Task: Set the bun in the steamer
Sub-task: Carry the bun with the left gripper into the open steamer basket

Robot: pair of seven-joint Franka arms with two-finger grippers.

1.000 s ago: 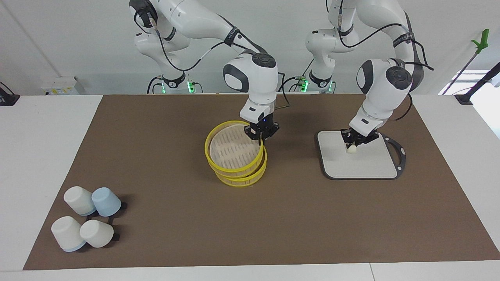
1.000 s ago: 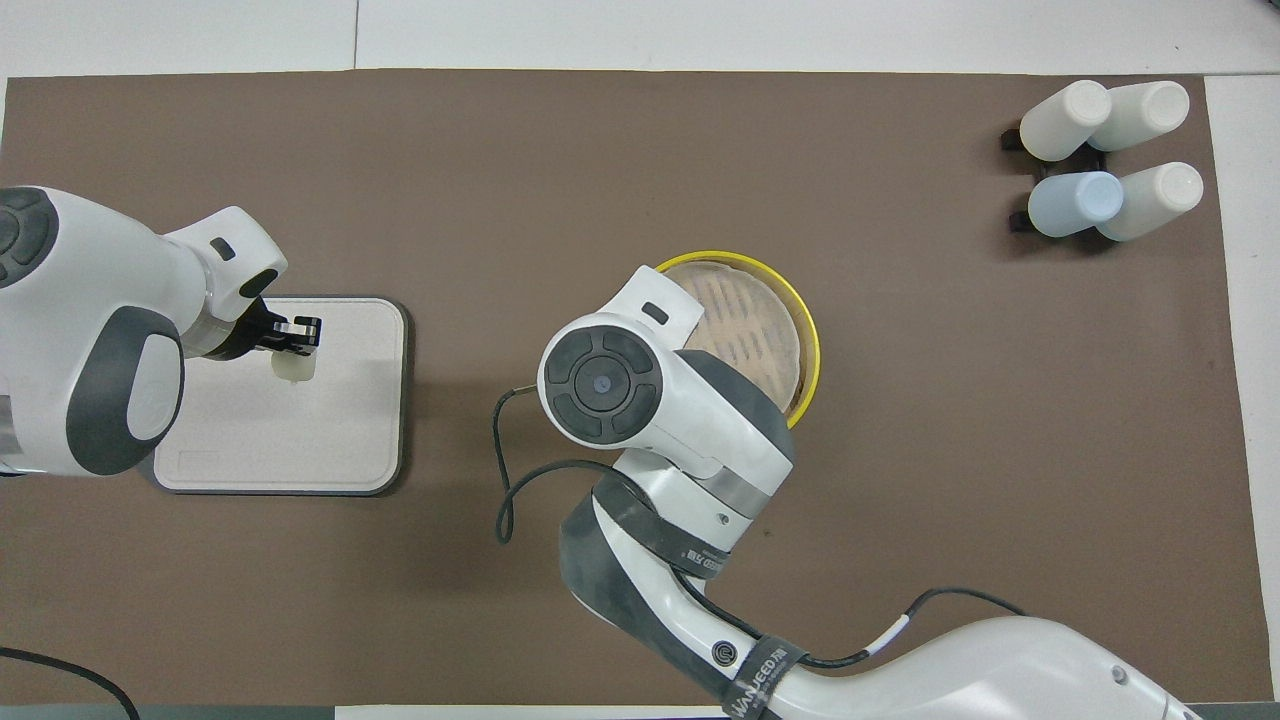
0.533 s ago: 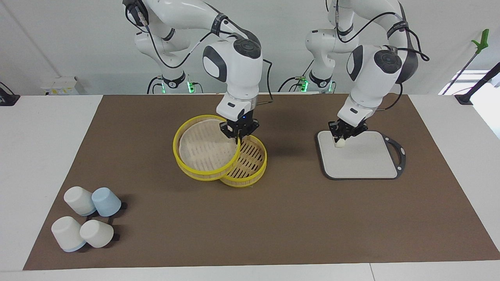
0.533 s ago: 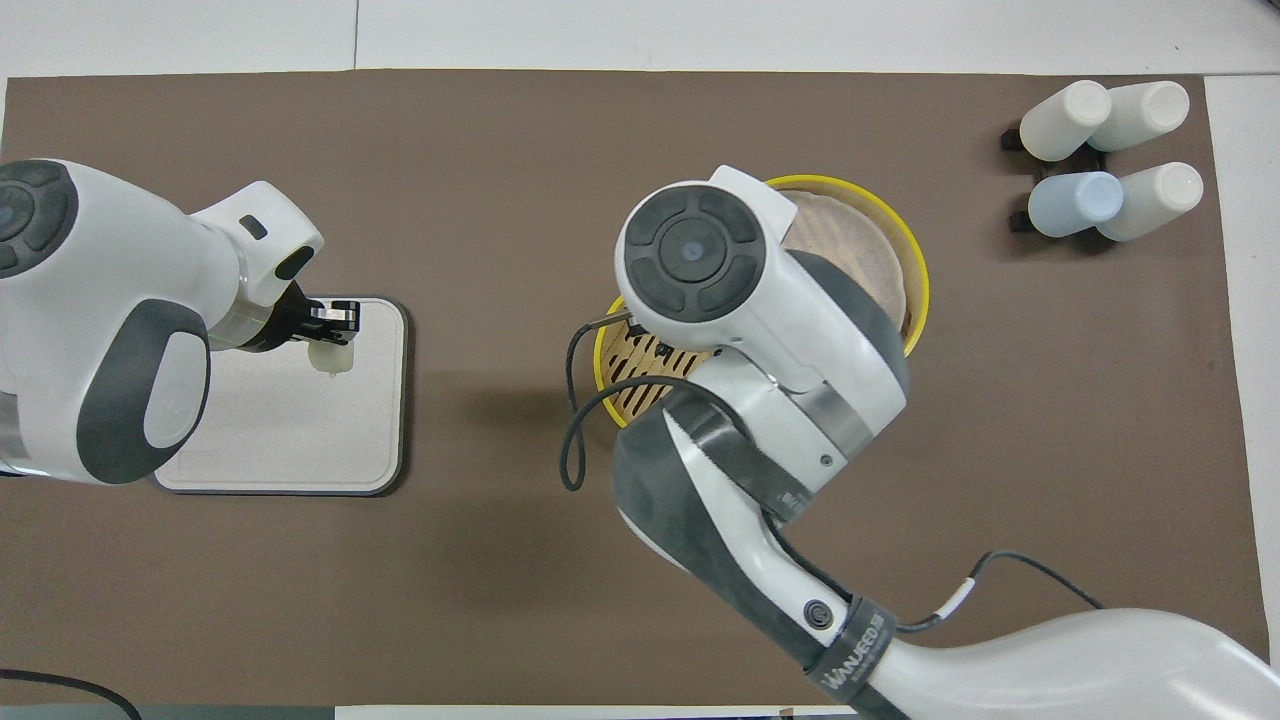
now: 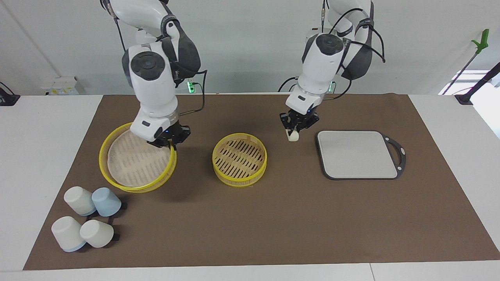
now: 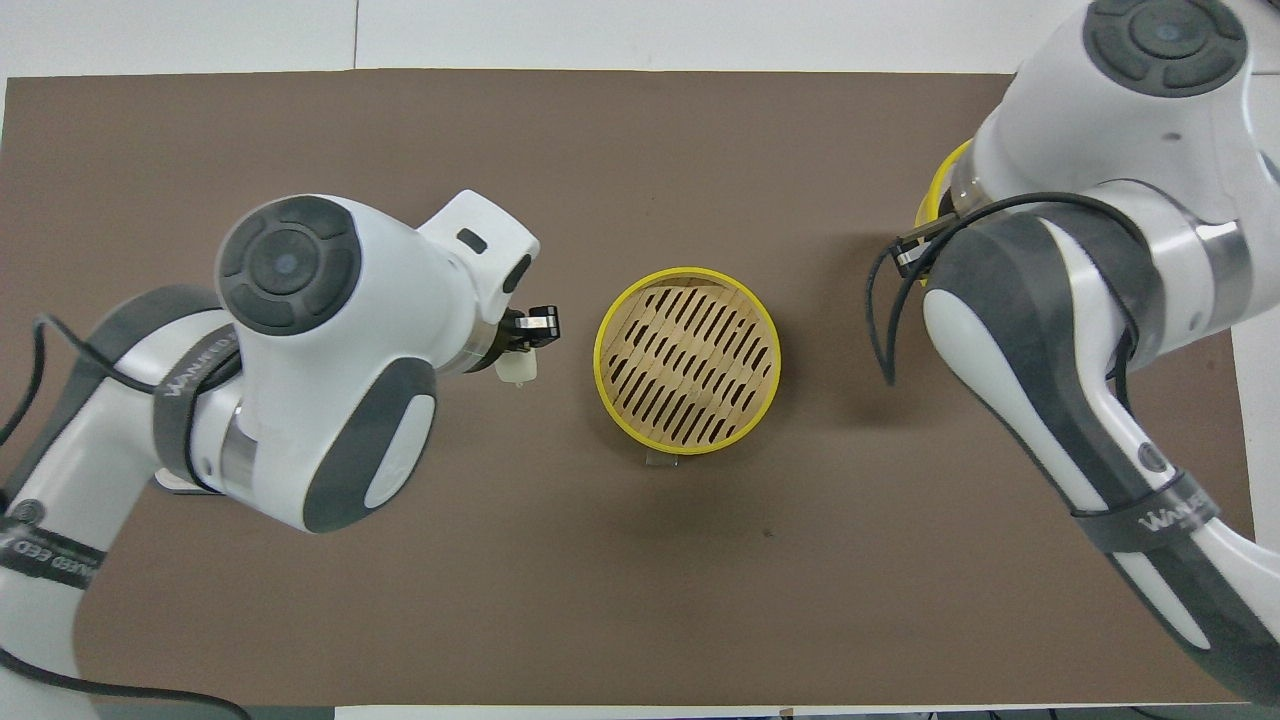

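Note:
My left gripper (image 5: 293,131) is shut on the bun (image 5: 293,136), a small cream-white stub. It hangs over the mat between the grey board (image 5: 357,154) and the steamer's basket. In the overhead view the bun (image 6: 517,367) and the left gripper (image 6: 525,340) are just beside that basket (image 6: 687,358), which is uncovered and empty. My right gripper (image 5: 170,143) is shut on the rim of the steamer's lid. It holds the lid tilted over the mat at the right arm's end; only a sliver of it (image 6: 935,195) shows from overhead.
Several upturned white and pale blue cups (image 5: 88,222) stand at the right arm's end, farther from the robots than the held lid. The grey board lies bare at the left arm's end. Brown mat (image 5: 304,218) covers the table.
The right gripper has lifted the lid off the steamer and carried it toward its own end. The left gripper has lifted the bun off the board and brought it toward the basket.

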